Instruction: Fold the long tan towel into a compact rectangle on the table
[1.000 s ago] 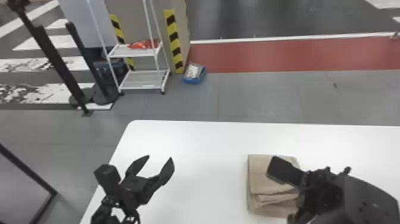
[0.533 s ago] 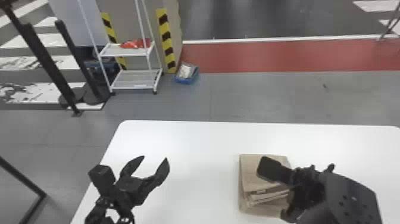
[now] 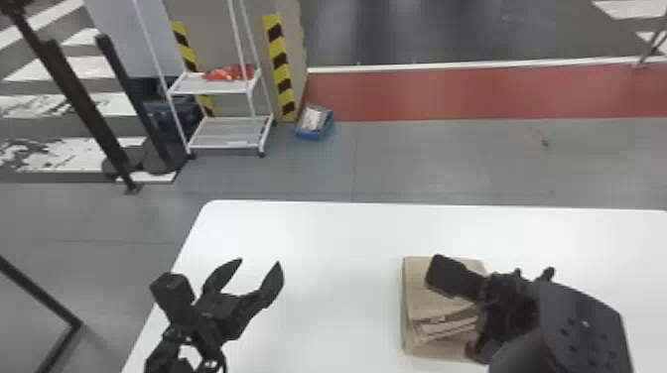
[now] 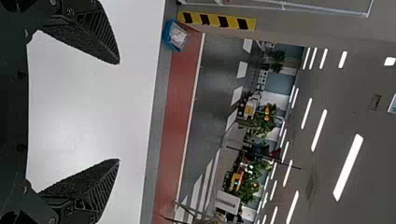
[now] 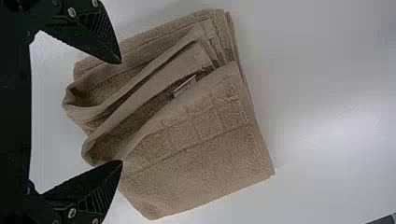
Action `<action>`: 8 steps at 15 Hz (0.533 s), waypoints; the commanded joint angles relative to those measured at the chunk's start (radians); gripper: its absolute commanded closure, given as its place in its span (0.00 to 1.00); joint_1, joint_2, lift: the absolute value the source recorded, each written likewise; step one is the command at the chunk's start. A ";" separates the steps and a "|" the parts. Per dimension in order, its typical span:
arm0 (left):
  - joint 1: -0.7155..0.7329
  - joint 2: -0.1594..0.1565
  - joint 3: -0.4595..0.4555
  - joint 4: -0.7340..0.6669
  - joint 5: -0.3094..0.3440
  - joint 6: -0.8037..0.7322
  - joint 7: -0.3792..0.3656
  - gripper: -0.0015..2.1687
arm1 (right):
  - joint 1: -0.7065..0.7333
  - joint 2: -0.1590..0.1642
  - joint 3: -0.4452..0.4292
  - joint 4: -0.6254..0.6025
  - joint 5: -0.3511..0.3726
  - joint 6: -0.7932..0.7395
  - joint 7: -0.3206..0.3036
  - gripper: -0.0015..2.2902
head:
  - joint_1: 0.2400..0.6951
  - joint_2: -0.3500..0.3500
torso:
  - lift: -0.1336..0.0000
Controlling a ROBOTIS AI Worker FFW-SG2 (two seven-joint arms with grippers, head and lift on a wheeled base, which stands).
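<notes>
right wrist view: the right gripper [image 5: 121, 112] has its jaws spread wide, with nothing pinched. the towel [image 5: 201, 158] lies ahead of them on the table [image 5: 317, 93], already folded to a squat packet, its near edge reaching in between the two tips. one tip overlaps that edge, by the looped folds [image 5: 105, 135]; whether it touches, i cannot tell. the layers fan out unevenly, and a small label [image 5: 184, 86] peeks from between them.

the step in hand looks like tidying the packet, most of the folding being done. to do it well, i would line the jaws up with the looped folds, keep them level, and press or nudge gently so the stack slides as one. if a pinch is needed, it should take all the loose layers together; catching only the top one would likely peel the packet back. cloth this soft may bunch if pushed hard from one side.

left wrist view: the left gripper [image 4: 118, 112] holds nothing, its jaws well apart over bare tabletop.

head view: the towel sits under and just past the right jaws, well apart from the left ones, off to their right. the left arm seems free to steady the far side, though one arm may do. a flat pat should finish it.
</notes>
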State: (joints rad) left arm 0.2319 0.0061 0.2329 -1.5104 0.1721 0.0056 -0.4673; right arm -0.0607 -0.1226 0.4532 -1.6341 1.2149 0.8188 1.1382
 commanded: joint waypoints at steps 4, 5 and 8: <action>-0.014 0.002 0.002 0.021 0.003 -0.012 -0.005 0.07 | -0.047 0.031 -0.005 0.089 0.011 -0.028 -0.023 0.06 | 1.00 0.69 | 1.00; -0.014 0.002 0.002 0.022 0.003 -0.015 -0.005 0.07 | -0.062 0.041 -0.002 0.122 0.018 -0.034 -0.025 0.06 | 1.00 0.69 | 1.00; -0.017 0.003 0.016 0.025 0.004 -0.015 -0.008 0.07 | -0.074 0.050 0.012 0.142 0.021 -0.037 0.005 0.09 | 1.00 0.71 | 1.00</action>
State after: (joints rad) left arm 0.2165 0.0081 0.2425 -1.4867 0.1760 -0.0097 -0.4752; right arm -0.1299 -0.0754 0.4586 -1.5001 1.2345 0.7847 1.1370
